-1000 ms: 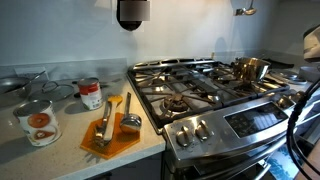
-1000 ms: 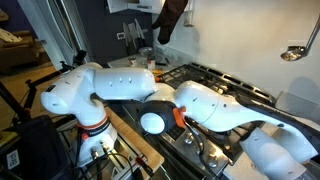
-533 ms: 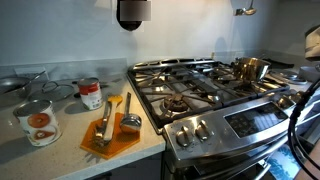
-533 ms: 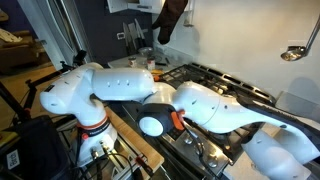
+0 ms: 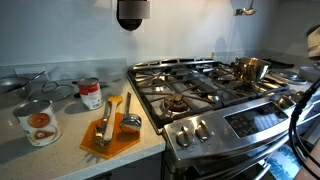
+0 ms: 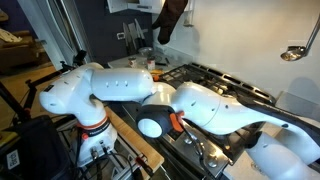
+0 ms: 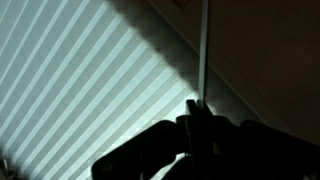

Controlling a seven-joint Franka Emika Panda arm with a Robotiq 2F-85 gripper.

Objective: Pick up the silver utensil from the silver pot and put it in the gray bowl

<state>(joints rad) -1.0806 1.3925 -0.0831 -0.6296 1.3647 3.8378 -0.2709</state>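
In the wrist view my gripper (image 7: 196, 118) is a dark silhouette, shut on a thin silver utensil (image 7: 203, 50) whose handle sticks straight up from the fingers against a striped pale surface. The silver pot (image 5: 251, 68) stands on a back burner of the stove in an exterior view. A grey bowl (image 5: 58, 93) seems to sit on the counter behind the cans. The white arm (image 6: 200, 100) stretches across the foreground in an exterior view; the gripper itself does not show there.
A gas stove (image 5: 205, 85) with knobs fills the middle. On the counter are a large can (image 5: 37, 122), a small red can (image 5: 91, 94) and an orange cutting board (image 5: 108, 132) with utensils. A dark round object (image 5: 131, 12) hangs at the top edge.
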